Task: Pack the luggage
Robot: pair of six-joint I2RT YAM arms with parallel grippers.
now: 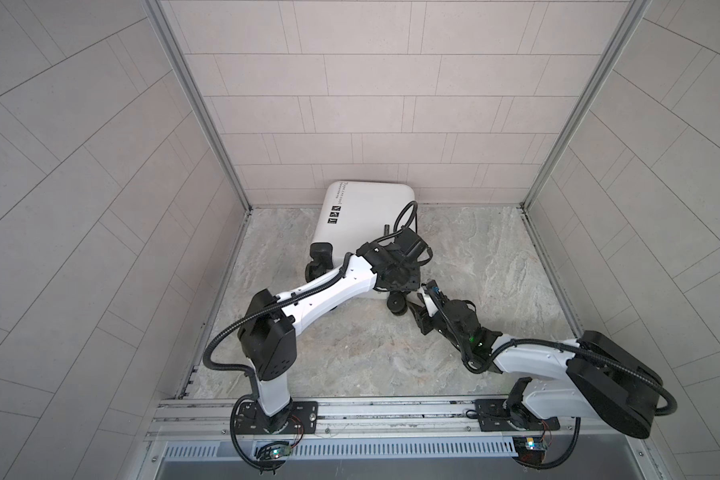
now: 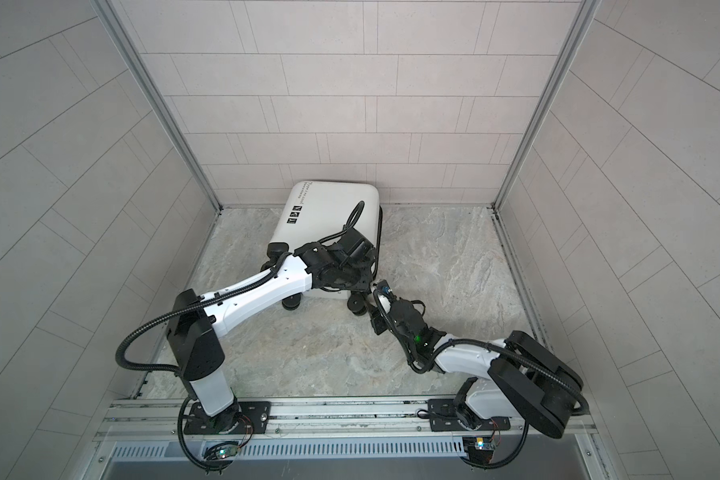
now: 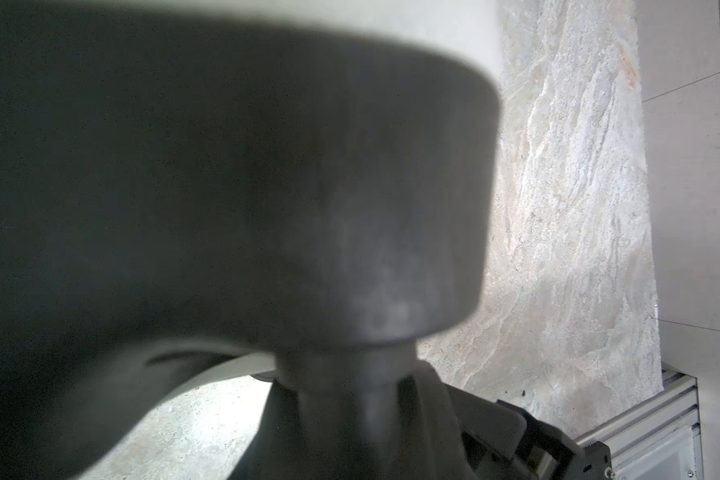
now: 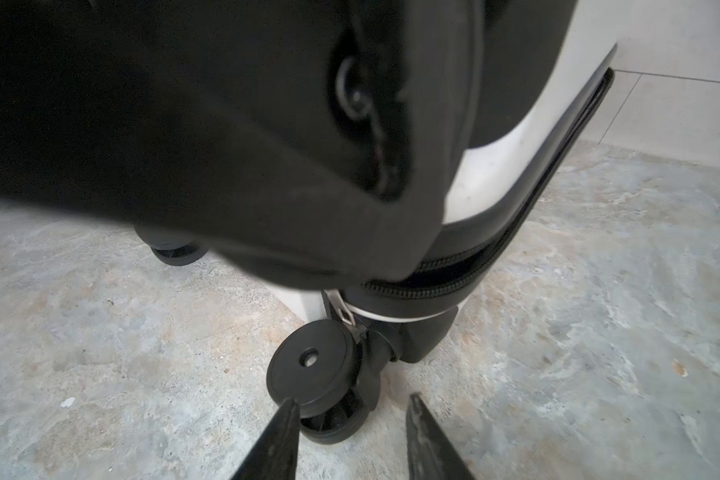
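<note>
The luggage point(image 1: 362, 216) point(image 2: 329, 216) is a white hard-shell suitcase lying flat and shut against the back wall, wheels toward me. My left gripper point(image 1: 400, 272) hangs over its near right corner, its fingers hidden in both top views. A blurred dark shape point(image 3: 267, 187) fills the left wrist view and hides the jaws. My right gripper point(image 4: 352, 403) point(image 1: 416, 309) stands open low over the floor. Its fingertips point(image 4: 292, 409) reach the near right black wheel point(image 4: 312, 365) point(image 1: 398, 305), gripping nothing. A silver zipper pull point(image 4: 347, 318) hangs from the black zipper band point(image 4: 433, 278) just above that wheel.
Tiled walls close the cell at the back point(image 1: 350, 104), left and right. The floor is grey marbled stone point(image 1: 474, 257). An aluminium rail point(image 1: 371, 411) carrying both arm bases runs along the front. My left wrist point(image 4: 225, 124) looms black over the suitcase corner in the right wrist view.
</note>
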